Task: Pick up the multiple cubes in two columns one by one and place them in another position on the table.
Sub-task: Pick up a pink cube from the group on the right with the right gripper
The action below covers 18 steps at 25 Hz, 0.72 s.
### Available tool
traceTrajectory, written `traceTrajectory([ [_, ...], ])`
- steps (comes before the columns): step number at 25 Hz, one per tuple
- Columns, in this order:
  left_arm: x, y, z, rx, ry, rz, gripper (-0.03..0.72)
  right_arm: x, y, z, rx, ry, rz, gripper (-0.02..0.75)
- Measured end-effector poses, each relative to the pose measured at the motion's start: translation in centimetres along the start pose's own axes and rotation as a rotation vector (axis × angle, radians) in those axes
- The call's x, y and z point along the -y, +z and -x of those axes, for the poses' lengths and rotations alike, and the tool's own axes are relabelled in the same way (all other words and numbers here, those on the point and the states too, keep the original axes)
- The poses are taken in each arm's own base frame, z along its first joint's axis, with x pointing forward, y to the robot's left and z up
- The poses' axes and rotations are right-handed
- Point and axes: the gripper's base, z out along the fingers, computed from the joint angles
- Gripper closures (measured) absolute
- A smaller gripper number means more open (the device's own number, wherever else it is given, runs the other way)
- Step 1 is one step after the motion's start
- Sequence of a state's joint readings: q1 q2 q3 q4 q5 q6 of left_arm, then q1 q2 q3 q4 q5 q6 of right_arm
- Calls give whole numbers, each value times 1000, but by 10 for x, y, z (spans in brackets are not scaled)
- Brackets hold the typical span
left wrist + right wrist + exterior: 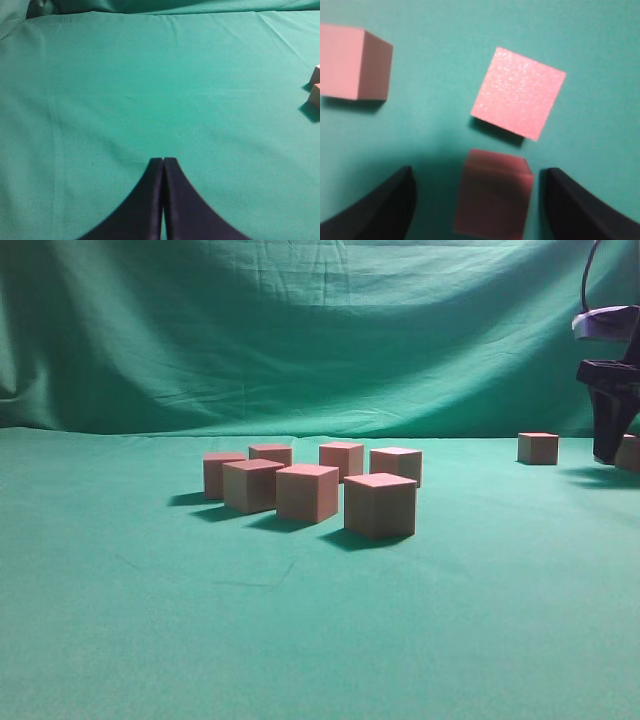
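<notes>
- Right gripper [477, 200] jaws wide, straddling one cube [492, 197] without touching it. I read this as a drop-off just let go.
- Two more cubes [519, 92] sit just beyond it, spaced apart so the jaws fit.
- Seven cubes [307, 491] wait in two columns mid-table [150, 620].
- Left gripper [163, 167] pinched closed, empty, parked clear over bare cloth.
</notes>
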State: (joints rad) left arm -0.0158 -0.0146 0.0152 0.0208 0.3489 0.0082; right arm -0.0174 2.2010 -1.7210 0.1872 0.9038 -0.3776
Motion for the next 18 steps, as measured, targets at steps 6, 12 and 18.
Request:
traceTrajectory([
  [6, 0, 0, 0, 0, 0, 0, 688, 1, 0, 1, 13, 0, -8, 379],
  [12, 0, 0, 0, 0, 0, 0, 688, 2, 0, 0, 6, 26, -20, 474],
  [18, 0, 0, 0, 0, 0, 0, 688, -4, -9, -5, -59, 83, 34, 474],
])
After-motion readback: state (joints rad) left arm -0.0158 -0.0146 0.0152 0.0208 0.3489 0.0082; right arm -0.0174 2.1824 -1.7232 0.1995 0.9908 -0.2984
